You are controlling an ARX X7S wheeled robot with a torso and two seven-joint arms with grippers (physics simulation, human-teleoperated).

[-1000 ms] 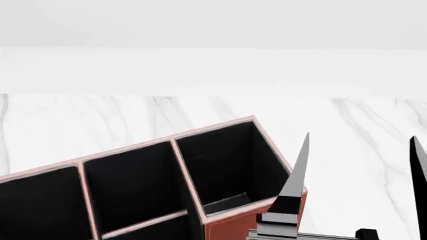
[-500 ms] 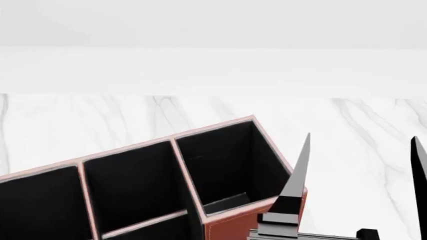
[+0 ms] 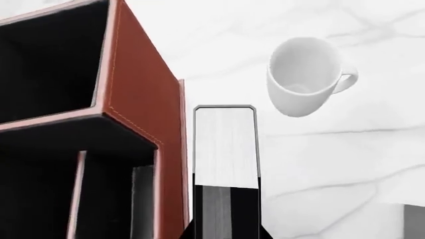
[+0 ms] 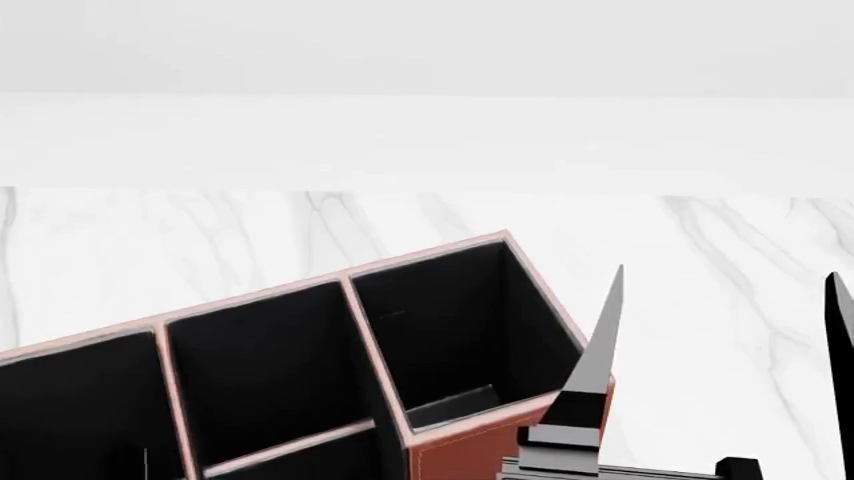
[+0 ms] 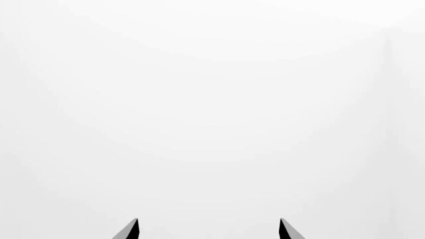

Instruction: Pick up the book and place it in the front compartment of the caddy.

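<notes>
The reddish-brown leather-look caddy (image 4: pixel 400 340) with black lining fills the near left of the white marble surface (image 4: pixel 694 290), its open slots unobstructed from above. On the far side the surface lies bare, giving free passage. In the left wrist view, a thin black book (image 3: pixel 224 149) with white page edge stands just beside the caddy's outer wall, with a white ceramic mug (image 3: pixel 304 77) near it.

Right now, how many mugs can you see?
1: a white mug upright on the marble table, seen only from the left wrist, beyond the book beside the caddy. Others may be hidden.
</notes>
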